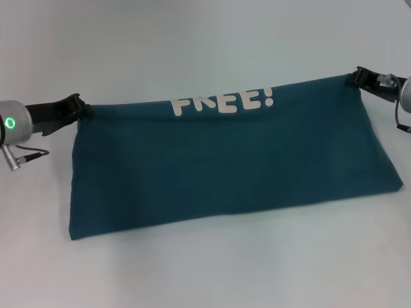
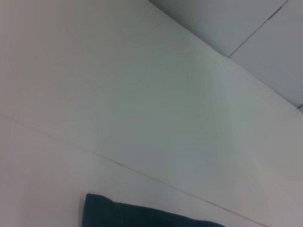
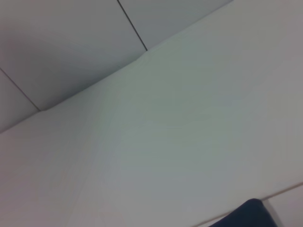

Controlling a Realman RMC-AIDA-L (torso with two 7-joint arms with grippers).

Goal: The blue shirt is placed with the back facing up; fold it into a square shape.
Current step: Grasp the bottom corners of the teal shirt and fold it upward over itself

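The left tool and right tool each pinch an upper corner of the blue shirt, stretched between them over the white desk.

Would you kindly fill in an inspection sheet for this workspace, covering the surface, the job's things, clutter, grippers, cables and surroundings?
Surface: white table, plain.
Job's things: blue shirt held stretched between both grippers, far edge raised, near edge lying on the table; white "FREE!" lettering shows along the far edge.
Clutter: nothing seen.
Grippers: left gripper shut on the shirt's far left corner; right gripper starting to open on its far right corner.
Cables: thin cable at the left wrist; another at the right wrist.
Surroundings: pale floor with seams beyond the table edge, in both wrist views.
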